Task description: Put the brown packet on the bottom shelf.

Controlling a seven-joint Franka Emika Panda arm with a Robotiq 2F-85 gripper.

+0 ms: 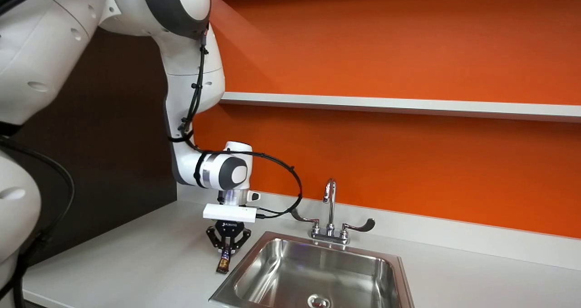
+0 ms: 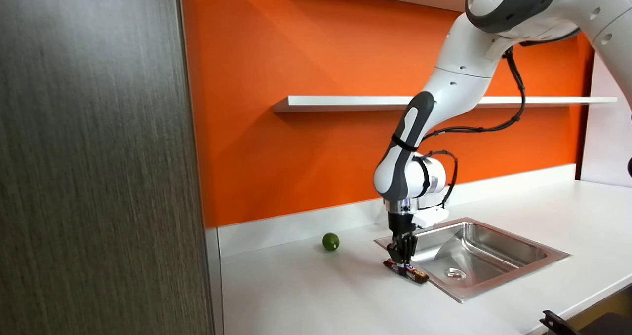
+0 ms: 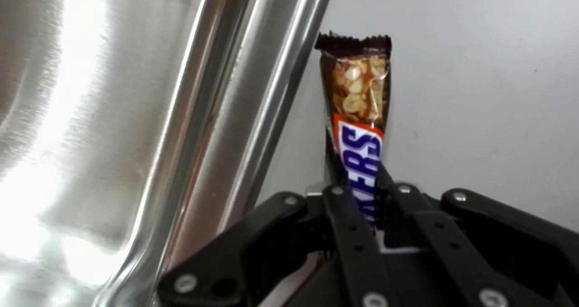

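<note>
Orange wall point(image 1: 408, 163) rises behind the pale table point(image 2: 306, 290). Between its back and front edges, beside the sink point(image 2: 513, 274), the pincer point(image 2: 404, 262) is closed on the brown packet point(image 3: 359, 128); whether it hangs clear I can't tell. Gripping seems the step in hand; next, I'd say, comes a lift up to the bottom shelf point(image 1: 399, 103).

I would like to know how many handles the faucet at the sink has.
2, as an exterior view pictures them: the left handle and the right handle, one on each side of the spout. No further handle seems hidden.
</note>
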